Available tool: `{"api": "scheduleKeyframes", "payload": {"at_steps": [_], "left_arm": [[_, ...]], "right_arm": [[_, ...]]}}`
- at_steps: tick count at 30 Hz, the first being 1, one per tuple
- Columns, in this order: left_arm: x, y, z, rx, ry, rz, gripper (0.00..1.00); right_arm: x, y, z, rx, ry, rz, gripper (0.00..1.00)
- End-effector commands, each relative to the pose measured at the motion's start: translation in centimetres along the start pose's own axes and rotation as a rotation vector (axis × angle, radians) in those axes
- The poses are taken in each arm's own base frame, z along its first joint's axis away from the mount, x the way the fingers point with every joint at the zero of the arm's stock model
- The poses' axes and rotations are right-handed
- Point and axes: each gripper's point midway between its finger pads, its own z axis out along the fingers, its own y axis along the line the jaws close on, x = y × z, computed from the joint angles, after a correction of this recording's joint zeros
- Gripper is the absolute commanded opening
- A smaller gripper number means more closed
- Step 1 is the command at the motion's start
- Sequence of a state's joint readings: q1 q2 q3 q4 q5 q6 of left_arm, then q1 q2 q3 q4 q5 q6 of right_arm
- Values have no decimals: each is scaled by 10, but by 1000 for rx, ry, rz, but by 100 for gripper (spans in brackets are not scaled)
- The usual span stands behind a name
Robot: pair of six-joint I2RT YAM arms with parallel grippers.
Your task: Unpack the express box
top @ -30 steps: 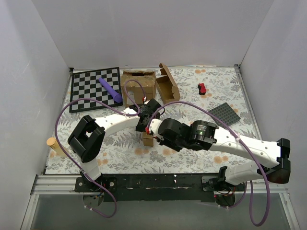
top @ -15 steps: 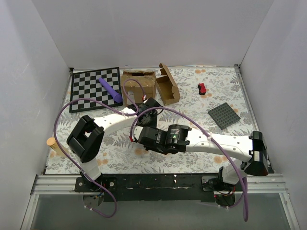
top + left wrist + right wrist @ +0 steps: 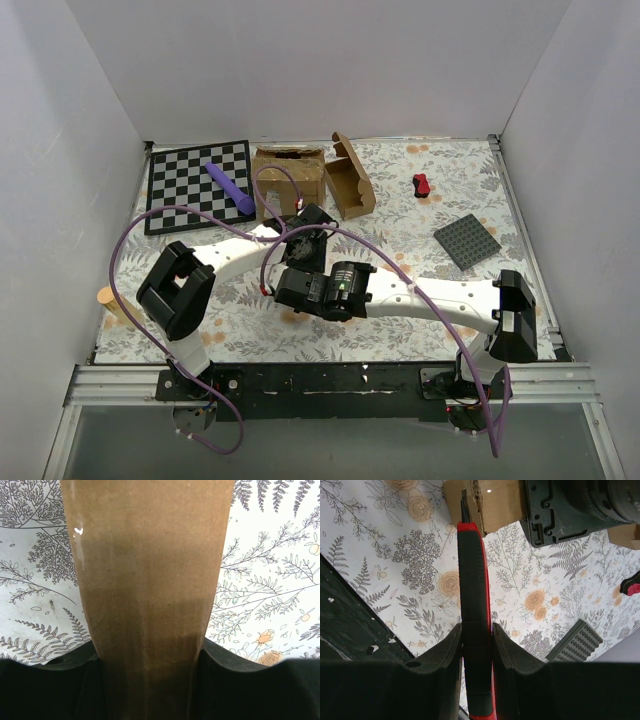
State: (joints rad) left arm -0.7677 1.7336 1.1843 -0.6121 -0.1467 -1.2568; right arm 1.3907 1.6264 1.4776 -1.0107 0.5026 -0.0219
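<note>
The express box (image 3: 150, 580) is a small plain brown cardboard mailer standing between my left gripper's (image 3: 150, 656) black fingers, which are shut on its sides. In the right wrist view the express box (image 3: 495, 500) lies at the top with the left gripper's black body (image 3: 570, 505) over it. My right gripper (image 3: 476, 630) is shut on a red and black utility knife (image 3: 472, 580). Its blade tip (image 3: 464, 505) lies against the box's left edge. From above, both wrists meet at mid-table and the right arm (image 3: 330, 290) hides the box.
A chessboard (image 3: 198, 185) with a purple stick (image 3: 230, 187) lies at the back left. Beside it stand a large printed carton (image 3: 290, 180) and an open small mailer (image 3: 350, 188). A red piece (image 3: 421, 184), a grey studded plate (image 3: 467, 241) and a cork cylinder (image 3: 108, 298) lie around.
The right arm has swung left and down over the box, with its elbow shifting to the left too. The left gripper has closed onto the box.
</note>
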Motion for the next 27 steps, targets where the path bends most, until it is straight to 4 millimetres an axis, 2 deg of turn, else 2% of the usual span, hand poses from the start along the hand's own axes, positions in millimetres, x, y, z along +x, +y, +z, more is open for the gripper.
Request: {"api": "scheduleKeyframes", "payload": {"at_steps": [1, 9, 27], "left_arm": [[-6, -8, -14, 49, -27, 2, 42], [-10, -11, -17, 53, -31, -2, 42], [-6, -14, -16, 55, -17, -3, 38]], "right_arm": [[-24, -8, -7, 31, -88, 55, 1], [-30, -8, 1, 51, -87, 47, 1], [-21, -7, 12, 70, -44, 41, 1]]}}
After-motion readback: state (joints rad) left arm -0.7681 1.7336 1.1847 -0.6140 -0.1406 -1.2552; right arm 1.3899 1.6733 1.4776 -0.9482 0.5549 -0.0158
